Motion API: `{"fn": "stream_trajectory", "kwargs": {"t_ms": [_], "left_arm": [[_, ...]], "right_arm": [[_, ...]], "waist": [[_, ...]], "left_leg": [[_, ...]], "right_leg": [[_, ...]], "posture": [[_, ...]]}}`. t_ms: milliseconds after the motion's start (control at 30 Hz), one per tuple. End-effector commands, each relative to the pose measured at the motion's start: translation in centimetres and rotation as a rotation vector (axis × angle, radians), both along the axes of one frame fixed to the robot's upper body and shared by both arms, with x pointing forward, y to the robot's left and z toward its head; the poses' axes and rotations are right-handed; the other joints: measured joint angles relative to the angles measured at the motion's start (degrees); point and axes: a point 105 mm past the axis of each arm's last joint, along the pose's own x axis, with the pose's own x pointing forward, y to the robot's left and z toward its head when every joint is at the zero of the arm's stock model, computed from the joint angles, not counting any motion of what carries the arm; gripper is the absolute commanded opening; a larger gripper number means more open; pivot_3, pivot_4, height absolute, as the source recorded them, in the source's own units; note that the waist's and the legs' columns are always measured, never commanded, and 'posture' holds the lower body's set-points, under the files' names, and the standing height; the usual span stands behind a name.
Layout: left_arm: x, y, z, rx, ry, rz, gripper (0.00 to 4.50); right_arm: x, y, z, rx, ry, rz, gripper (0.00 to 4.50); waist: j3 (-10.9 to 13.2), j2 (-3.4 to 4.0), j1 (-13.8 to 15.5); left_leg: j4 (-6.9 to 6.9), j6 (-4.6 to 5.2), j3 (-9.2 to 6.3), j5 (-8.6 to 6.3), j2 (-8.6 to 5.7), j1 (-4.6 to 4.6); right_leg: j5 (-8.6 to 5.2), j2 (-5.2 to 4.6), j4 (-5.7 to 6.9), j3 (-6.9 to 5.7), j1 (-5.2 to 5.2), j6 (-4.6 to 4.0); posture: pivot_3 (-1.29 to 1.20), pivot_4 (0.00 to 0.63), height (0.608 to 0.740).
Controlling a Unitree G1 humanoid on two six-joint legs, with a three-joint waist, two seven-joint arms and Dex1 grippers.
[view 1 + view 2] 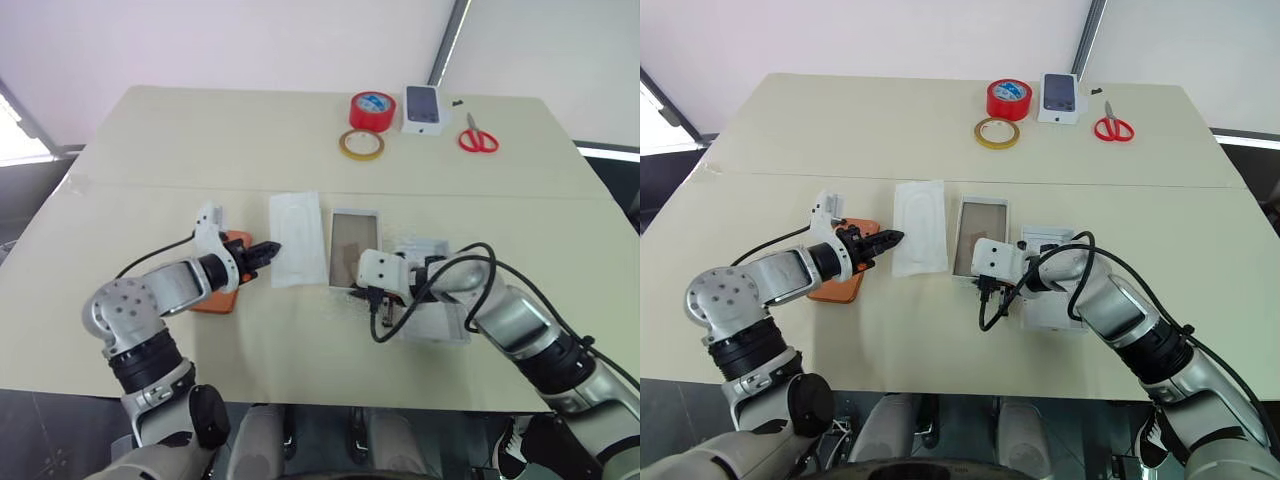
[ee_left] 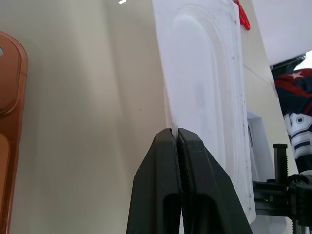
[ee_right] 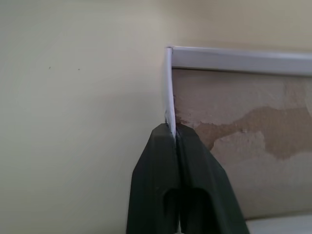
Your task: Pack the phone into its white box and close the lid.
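The orange phone (image 1: 218,298) lies flat on the table, partly under my left forearm. Just right of it is a flat white moulded insert (image 1: 298,238), and my left gripper (image 2: 176,130) is shut on the thin edge nearest the phone. The white box (image 1: 353,243), a shallow tray with a brown floor, sits to the right of the insert. My right gripper (image 3: 171,127) is shut on the box's thin side wall (image 3: 169,87) close to a corner. The lid cannot be told apart for sure.
Another flat white piece (image 1: 437,322) lies under my right forearm. At the table's far edge stand a red tape roll (image 1: 372,110), a yellow tape ring (image 1: 361,144), a small white box with a phone picture (image 1: 423,108) and red scissors (image 1: 478,137).
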Motion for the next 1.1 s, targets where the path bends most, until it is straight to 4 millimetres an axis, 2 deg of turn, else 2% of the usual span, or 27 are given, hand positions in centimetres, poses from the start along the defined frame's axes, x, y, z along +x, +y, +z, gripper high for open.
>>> {"fn": "stream_trajectory", "kwargs": {"t_ms": [33, 300, 400, 500, 533, 600, 767, 867, 967, 1100], "left_arm": [[-0.1, -0.3, 1.0, -0.013, -0.038, -0.007, 0.0], [-0.5, -2.6, 0.9, 0.037, -0.035, -0.089, 0.0], [-0.6, -3.1, 0.6, 0.054, -0.021, -0.104, 0.0], [-0.8, -3.2, 0.3, 0.064, -0.013, -0.115, 0.0], [-0.9, -3.2, 0.3, 0.064, -0.011, -0.116, 0.0], [-0.9, -3.2, 0.3, 0.064, -0.009, -0.117, 0.0], [-1.1, -3.3, 0.3, 0.061, -0.008, -0.12, 0.0], [-1.2, -3.3, 0.3, 0.06, -0.008, -0.119, 0.0], [-1.5, -3.6, 0.0, 0.075, 0.003, -0.127, 0.0], [-1.7, -4.4, -0.3, 0.065, 0.015, -0.135, 0.0]], "right_arm": [[-1.0, 1.2, 0.7, 0.024, -0.014, 0.083, 0.03], [-2.6, 4.0, 0.4, 0.066, 0.02, 0.159, 0.03], [-1.6, 4.0, 0.5, 0.068, -0.006, 0.091, 0.03], [-1.9, 3.6, 1.2, 0.091, 0.036, 0.069, 0.03], [-2.1, 3.4, 1.4, 0.094, 0.051, 0.065, 0.46], [-2.3, 3.0, 1.7, 0.096, 0.066, 0.058, 0.89], [-2.0, 1.8, 3.1, 0.112, 0.049, 0.013, 3.4], [-1.9, 0.8, 3.9, 0.116, 0.045, -0.015, 3.4], [-1.7, -1.4, 4.7, 0.084, 0.031, -0.047, 3.4], [-0.6, -3.0, 5.3, 0.07, -0.005, -0.106, 3.4]], "waist": [[0.0, -0.01, -0.01], [0.01, -0.01, -0.02], [0.01, -0.01, -0.02], [0.01, -0.02, -0.02], [0.01, -0.02, 0.0], [0.01, -0.02, 0.06], [0.01, -0.02, 0.02], [0.01, -0.02, 0.04], [0.02, -0.04, 0.1], [0.04, -0.09, 0.06]], "left_leg": [[0.0, 0.0, 0.0, 0.0, 0.0, 0.0], [0.0, 0.0, 0.0, 0.0, 0.02, 0.0], [0.0, 0.0, -0.01, 0.0, 0.02, 0.01], [0.0, -0.01, -0.01, 0.0, 0.02, 0.01], [0.0, -0.01, -0.01, 0.0, 0.02, 0.01], [0.0, -0.01, -0.01, 0.0, 0.01, 0.0], [-0.01, -0.02, -0.02, -0.01, 0.01, 0.0], [-0.01, -0.02, -0.02, -0.01, 0.01, 0.0], [-0.02, -0.02, -0.01, -0.01, -0.02, 0.0], [-0.02, -0.02, -0.02, -0.01, -0.03, -0.01]], "right_leg": [[0.0, 0.01, 0.0, 0.0, 0.0, 0.0], [0.0, 0.04, 0.01, 0.0, 0.0, 0.01], [0.0, 0.03, 0.03, 0.0, 0.0, 0.01], [0.0, 0.02, 0.03, 0.0, 0.0, 0.01], [0.0, 0.02, 0.03, 0.0, 0.0, 0.0], [0.0, 0.0, 0.02, 0.0, -0.01, 0.0], [0.0, -0.04, 0.01, 0.0, -0.02, 0.0], [0.0, -0.13, 0.01, 0.0, -0.02, -0.01], [0.0, -0.18, -0.01, 0.0, -0.01, -0.01], [0.0, -0.21, -0.04, -0.01, -0.01, -0.01]], "posture": [[0.0, 0.15, 0.74], [0.0, 0.15, 0.74], [0.0, 0.15, 0.74], [0.0, 0.15, 0.74], [0.0, 0.15, 0.74], [0.0, 0.15, 0.74], [0.0, 0.15, 0.74], [0.0, 0.15, 0.74], [0.0, 0.15, 0.74], [0.0, 0.15, 0.74]]}}
